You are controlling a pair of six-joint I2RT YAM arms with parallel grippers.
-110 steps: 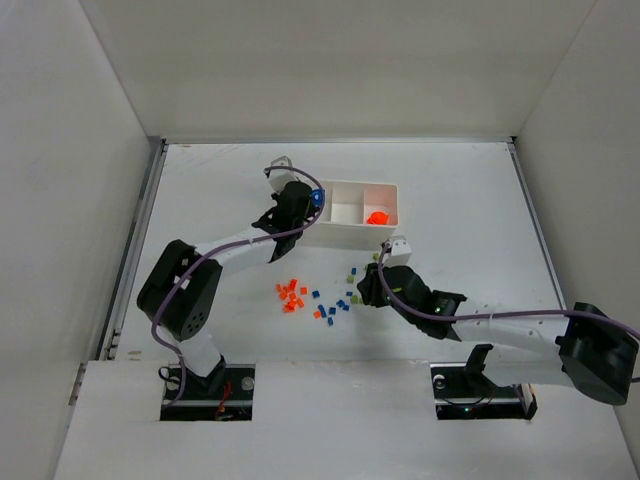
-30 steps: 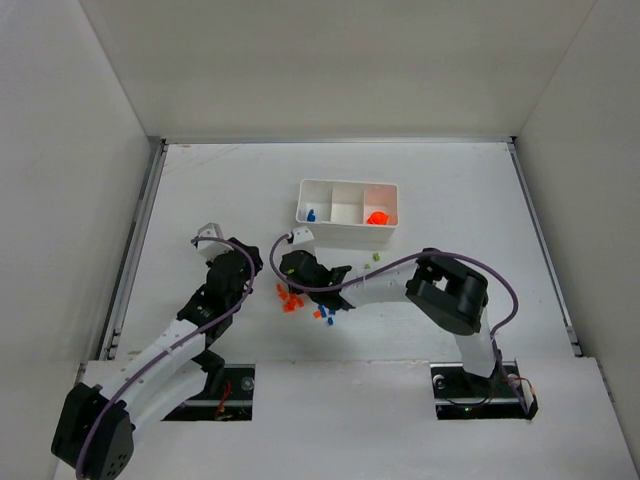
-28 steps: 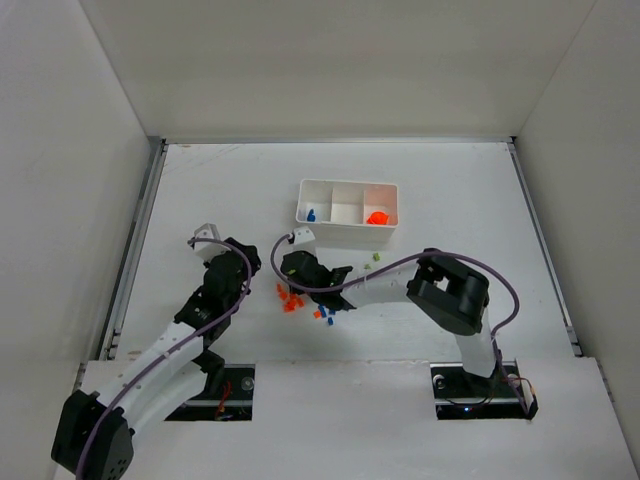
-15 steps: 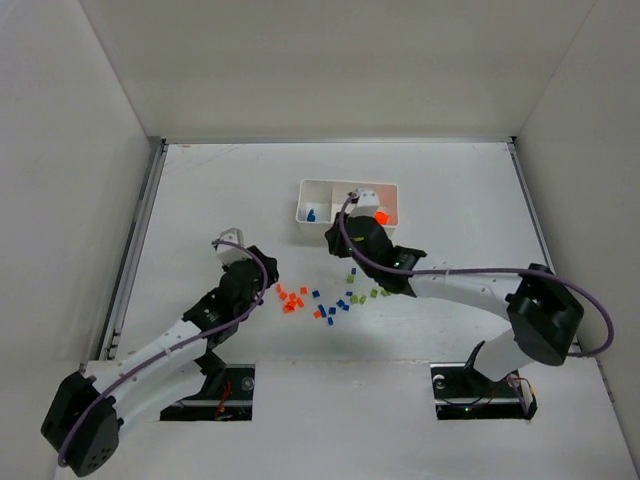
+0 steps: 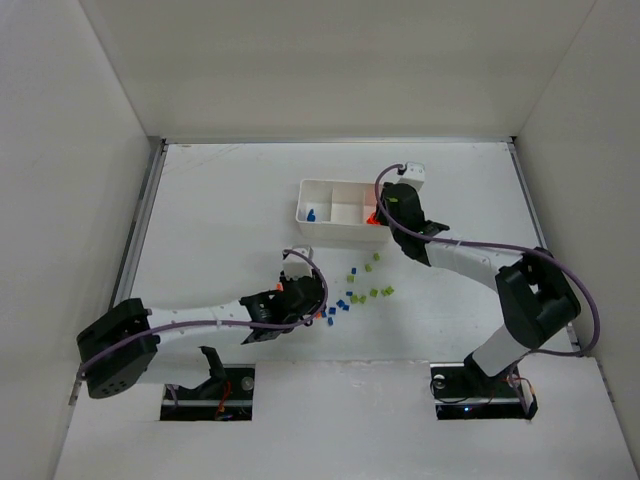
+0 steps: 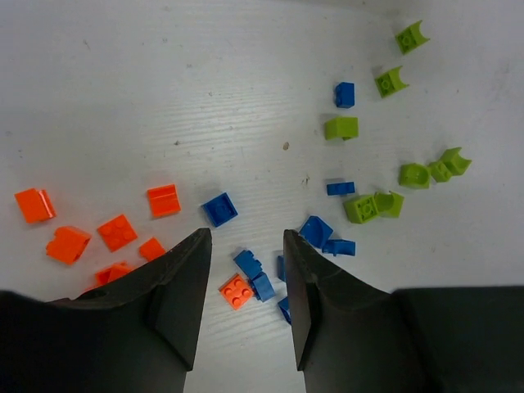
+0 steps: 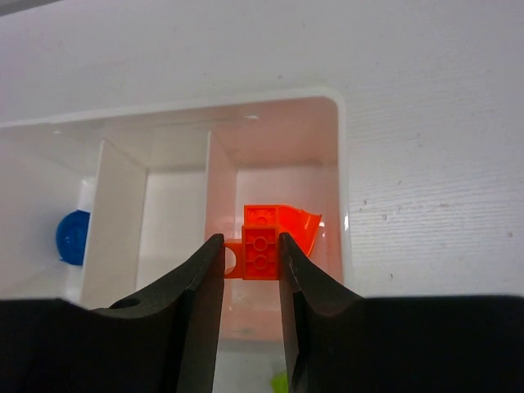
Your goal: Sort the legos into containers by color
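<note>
Delivering an orange brick [image 7: 260, 254], the right gripper [image 7: 250, 242] is opening to release it above the tray's [image 7: 342, 164] right-end compartment. The left gripper [image 6: 246, 237] hangs open-jawed over loose bricks [image 6: 219, 209].

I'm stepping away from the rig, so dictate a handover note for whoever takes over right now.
Left end effector: open, empty, over the table.
Right end effector: opening to release an orange brick above the tray's right compartment.
Done: blue piece in the left compartment, orange pile in the right; the middle looks empty.
Left: loose orange bricks, blue bricks and green bricks.
</note>
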